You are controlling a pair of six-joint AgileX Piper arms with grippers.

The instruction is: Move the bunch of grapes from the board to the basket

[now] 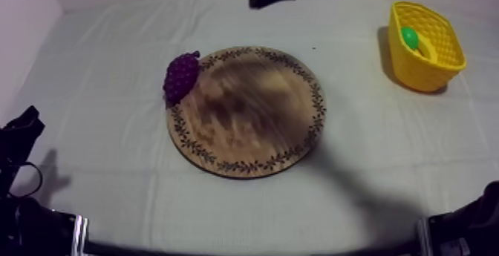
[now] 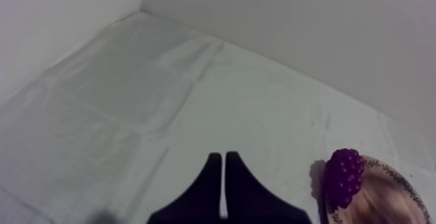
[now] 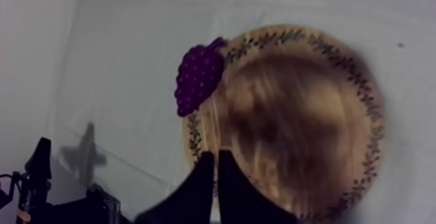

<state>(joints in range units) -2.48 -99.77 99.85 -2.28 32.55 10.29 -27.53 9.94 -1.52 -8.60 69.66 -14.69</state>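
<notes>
Right gripper [image 3: 216, 156] fingers pressed together, empty, over board [image 3: 305, 110] rim | left gripper [image 2: 223, 156] likewise closed, empty, over bare cloth [image 2: 130, 97] | board mid-table | yellow basket [image 1: 438, 62] far right, well apart from board | grapes [image 1: 181, 77] on board's far-left rim, overhanging cloth | green fruit [image 1: 409, 36] in basket

The table [image 1: 111, 162], covered by a creased grey-white cloth, fills most of the frame. A round wooden board [image 1: 249, 114] with a patterned leaf rim lies flat on the cloth at the centre. A yellow basket [image 1: 429, 70] stands on the cloth at the upper right, well apart from the board.
</notes>
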